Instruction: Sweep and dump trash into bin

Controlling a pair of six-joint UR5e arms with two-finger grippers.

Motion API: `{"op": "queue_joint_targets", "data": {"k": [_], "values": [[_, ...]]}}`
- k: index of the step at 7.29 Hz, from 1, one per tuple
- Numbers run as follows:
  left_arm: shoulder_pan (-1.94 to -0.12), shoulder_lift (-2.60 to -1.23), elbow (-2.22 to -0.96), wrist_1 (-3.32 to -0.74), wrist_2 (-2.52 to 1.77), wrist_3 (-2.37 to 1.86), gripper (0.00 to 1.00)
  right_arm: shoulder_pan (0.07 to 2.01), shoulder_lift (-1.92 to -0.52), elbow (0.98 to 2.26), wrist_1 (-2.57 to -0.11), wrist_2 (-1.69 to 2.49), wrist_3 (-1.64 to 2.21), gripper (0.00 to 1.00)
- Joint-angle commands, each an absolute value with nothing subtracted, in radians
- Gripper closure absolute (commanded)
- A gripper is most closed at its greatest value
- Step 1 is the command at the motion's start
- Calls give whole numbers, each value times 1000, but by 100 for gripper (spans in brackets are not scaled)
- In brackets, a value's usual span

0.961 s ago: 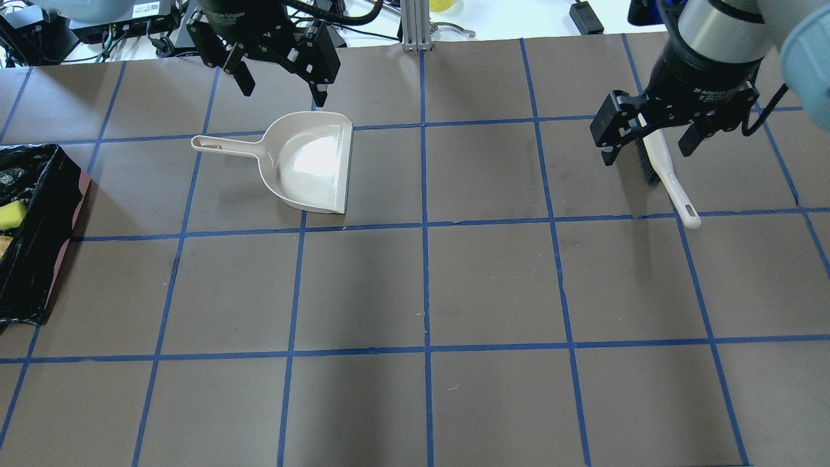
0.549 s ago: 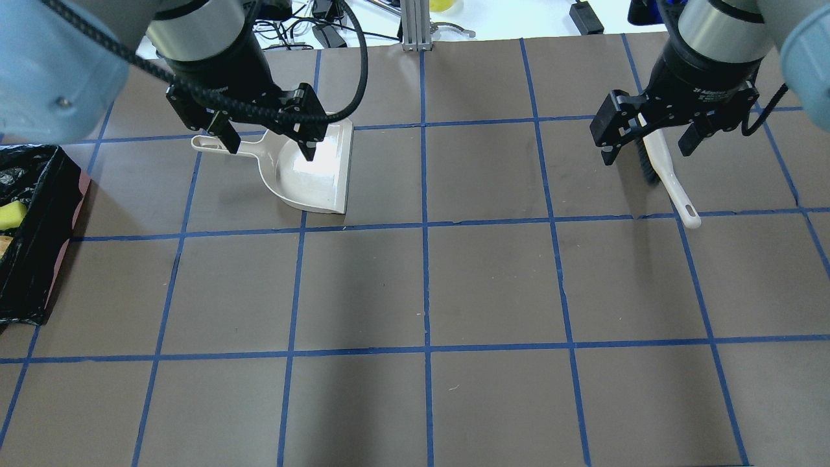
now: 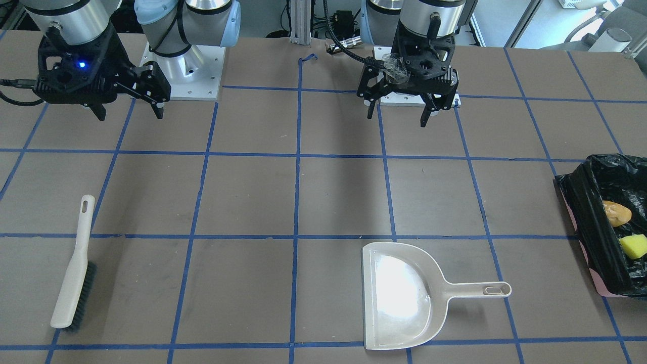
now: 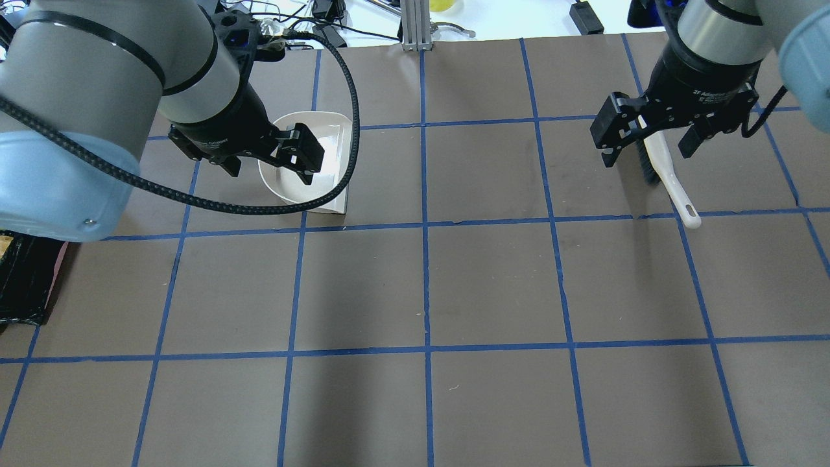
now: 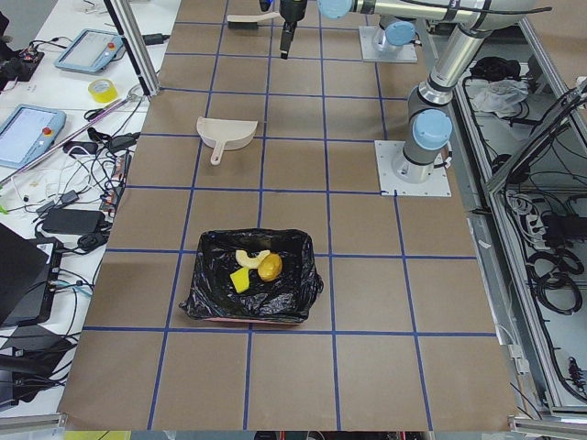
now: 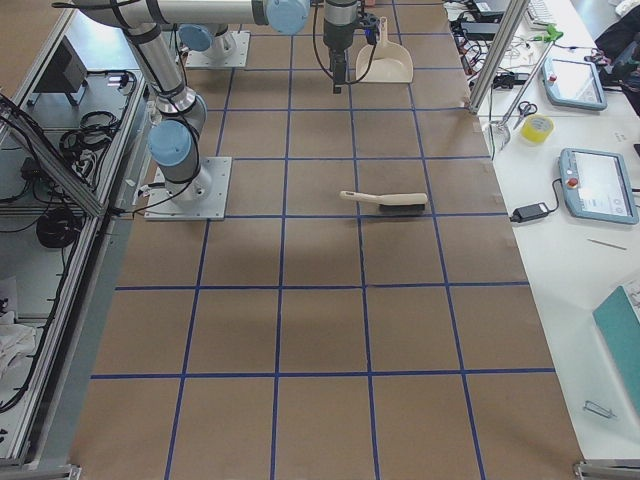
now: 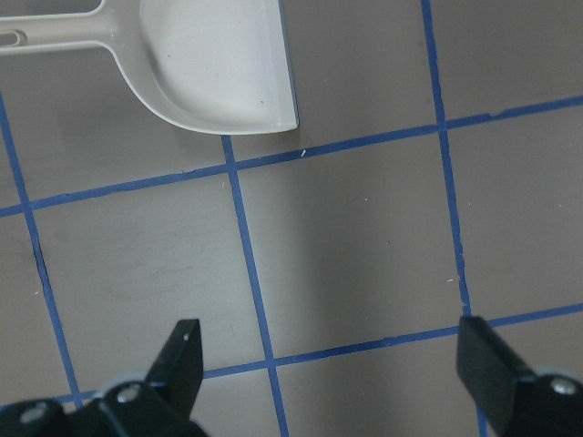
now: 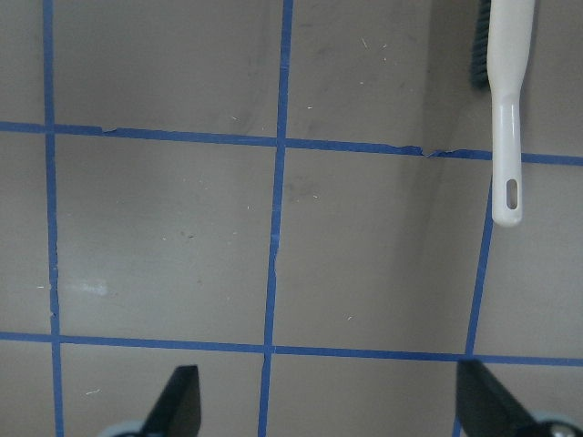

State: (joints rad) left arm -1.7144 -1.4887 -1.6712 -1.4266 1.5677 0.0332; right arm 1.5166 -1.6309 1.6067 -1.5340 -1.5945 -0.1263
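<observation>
At far left, bin (image 3: pixel 581 212) lengthwise front-to-back, both end effectors (image 3: pixel 397 119) (image 3: pixel 130 115) agape, empty.

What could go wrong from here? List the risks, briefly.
1. The left gripper, jaws open, hangs near the dustpan; a low move might knock it across the table.
2. The right gripper, jaws open, hangs by the brush; a descent there could shove it aside.
</observation>
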Motion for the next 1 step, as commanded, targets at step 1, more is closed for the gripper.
{"op": "queue_joint_targets", "data": {"k": [1], "values": [[-1715,-1483,-1671,-1434,1563,74,0,1513,-1632,1612,-1537,-1605,-121,0]]}}
